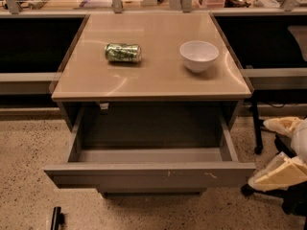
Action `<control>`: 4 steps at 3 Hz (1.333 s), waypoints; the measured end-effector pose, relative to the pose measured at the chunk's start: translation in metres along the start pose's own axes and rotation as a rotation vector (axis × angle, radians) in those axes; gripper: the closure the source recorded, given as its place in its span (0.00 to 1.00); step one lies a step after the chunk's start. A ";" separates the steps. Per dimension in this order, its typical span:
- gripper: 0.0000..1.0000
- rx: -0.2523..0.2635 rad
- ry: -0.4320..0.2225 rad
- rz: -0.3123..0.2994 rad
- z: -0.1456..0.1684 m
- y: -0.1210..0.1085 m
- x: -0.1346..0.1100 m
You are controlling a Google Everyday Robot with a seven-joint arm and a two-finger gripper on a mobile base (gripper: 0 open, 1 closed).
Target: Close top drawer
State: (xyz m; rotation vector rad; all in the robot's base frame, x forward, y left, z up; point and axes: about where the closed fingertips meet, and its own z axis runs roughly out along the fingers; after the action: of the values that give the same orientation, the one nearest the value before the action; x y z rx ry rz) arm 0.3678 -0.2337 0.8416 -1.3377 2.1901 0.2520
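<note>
The top drawer [144,174] is a wide grey metal drawer under the tan cabinet top [153,75]. It stands pulled far out and its inside looks empty. Its flat front has small white scratches right of centre. My gripper [263,152] is at the right edge of the view, to the right of the drawer and just above the height of the cabinet top. Its two cream fingers [280,173] are spread apart with nothing between them, and it does not touch the drawer.
A green can [123,52] lies on its side and a white bowl [199,55] stands on the cabinet top. A black chair base [288,200] is behind my gripper at the right. A dark object [56,218] lies on the speckled floor at the lower left.
</note>
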 end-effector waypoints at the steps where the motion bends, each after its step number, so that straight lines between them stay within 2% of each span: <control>1: 0.45 -0.008 0.033 -0.055 -0.006 -0.006 -0.015; 3: 0.91 -0.008 0.033 -0.055 -0.006 -0.006 -0.015; 4: 1.00 -0.008 0.033 -0.055 -0.006 -0.006 -0.015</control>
State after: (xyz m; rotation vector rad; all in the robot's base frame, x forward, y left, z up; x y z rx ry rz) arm 0.3763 -0.2276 0.8560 -1.4135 2.1779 0.2201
